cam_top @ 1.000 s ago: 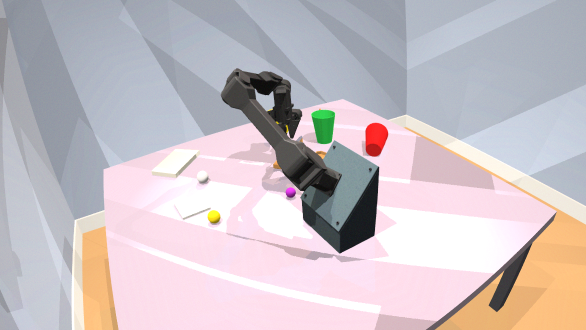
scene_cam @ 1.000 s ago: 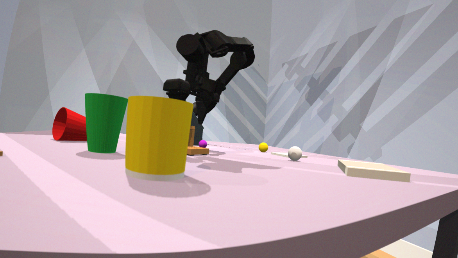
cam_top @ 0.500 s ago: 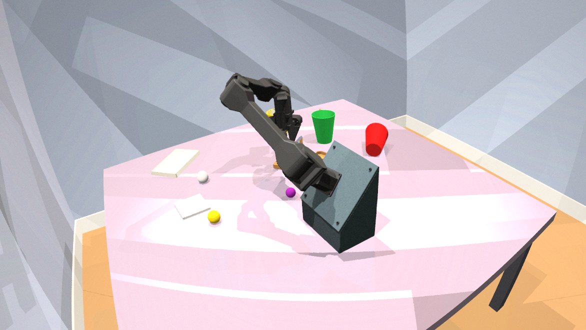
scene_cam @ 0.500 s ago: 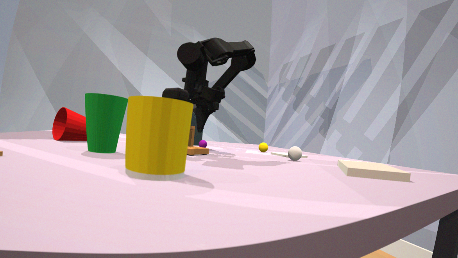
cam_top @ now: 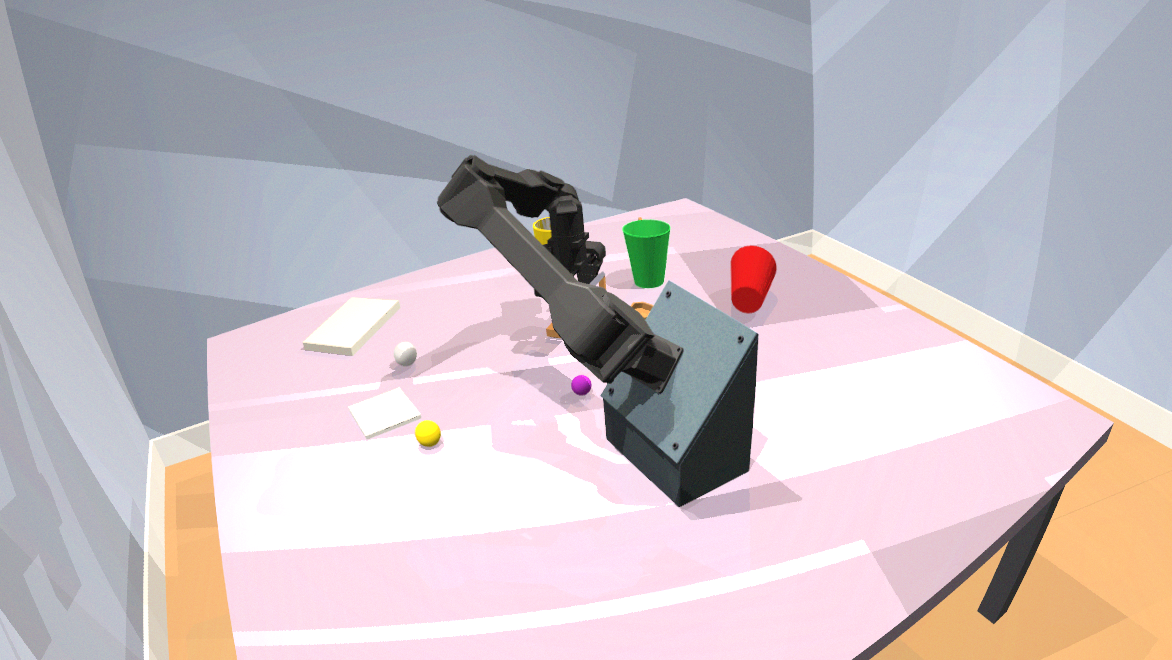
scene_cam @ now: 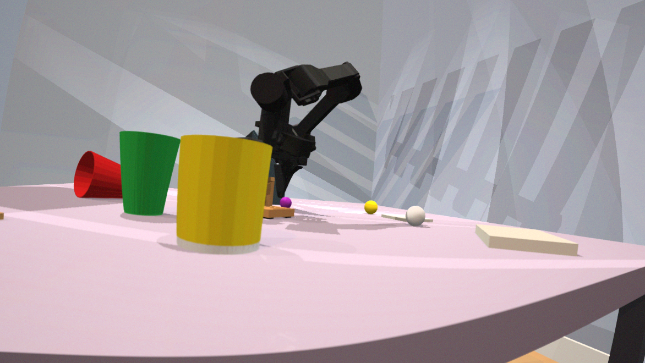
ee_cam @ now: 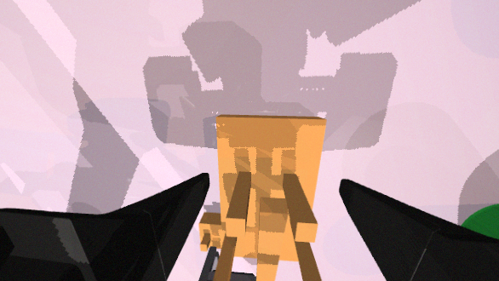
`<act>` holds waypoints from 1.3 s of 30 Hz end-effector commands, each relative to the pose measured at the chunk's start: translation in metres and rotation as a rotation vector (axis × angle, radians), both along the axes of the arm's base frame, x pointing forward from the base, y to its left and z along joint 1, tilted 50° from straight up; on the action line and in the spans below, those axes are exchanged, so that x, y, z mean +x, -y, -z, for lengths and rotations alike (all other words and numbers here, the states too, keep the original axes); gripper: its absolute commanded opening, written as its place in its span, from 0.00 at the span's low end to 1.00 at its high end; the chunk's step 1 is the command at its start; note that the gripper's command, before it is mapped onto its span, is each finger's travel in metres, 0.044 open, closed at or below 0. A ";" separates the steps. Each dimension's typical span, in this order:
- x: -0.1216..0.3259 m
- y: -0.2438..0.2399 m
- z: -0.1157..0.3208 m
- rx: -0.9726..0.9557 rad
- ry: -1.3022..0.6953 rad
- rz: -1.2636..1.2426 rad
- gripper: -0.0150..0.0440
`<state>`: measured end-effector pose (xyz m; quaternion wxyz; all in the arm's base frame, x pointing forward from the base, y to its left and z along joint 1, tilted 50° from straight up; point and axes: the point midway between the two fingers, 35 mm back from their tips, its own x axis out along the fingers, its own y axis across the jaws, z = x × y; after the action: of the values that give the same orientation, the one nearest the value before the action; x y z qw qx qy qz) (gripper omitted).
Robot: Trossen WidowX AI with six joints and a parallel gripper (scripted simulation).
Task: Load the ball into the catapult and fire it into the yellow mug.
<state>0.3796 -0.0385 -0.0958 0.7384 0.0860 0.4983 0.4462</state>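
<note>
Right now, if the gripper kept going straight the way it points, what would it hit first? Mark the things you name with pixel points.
Most likely the orange wooden catapult [cam_top: 554, 331] [scene_cam: 278, 212] [ee_cam: 311, 145]: its frame stands between the gripper's [cam_top: 592, 274] [scene_cam: 282, 194] [ee_cam: 274, 180] open black fingers, though depth is unclear, so they might straddle it and meet the pink table [cam_top: 820, 344] [scene_cam: 135, 306] [ee_cam: 106, 25] first.

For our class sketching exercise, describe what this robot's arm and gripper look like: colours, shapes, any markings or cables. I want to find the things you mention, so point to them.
The arm [cam_top: 524, 250] [scene_cam: 322, 105] is dark grey to black, with chunky angular links and a rounded joint housing. The gripper [ee_cam: 272, 181] has two black, wedge-shaped fingers tapering to narrow tips. No markings or cables can be made out.
</note>
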 end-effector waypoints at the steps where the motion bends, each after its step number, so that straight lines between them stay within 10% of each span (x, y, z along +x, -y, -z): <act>1: -0.002 -0.006 0.003 0.010 -0.011 0.000 1.00; 26: -0.006 0.034 -0.029 0.002 -0.007 0.001 0.25; 39: -0.006 0.035 -0.030 0.033 -0.221 0.188 0.25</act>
<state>0.3739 -0.0706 -0.0656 0.7244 0.1598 0.5382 0.4000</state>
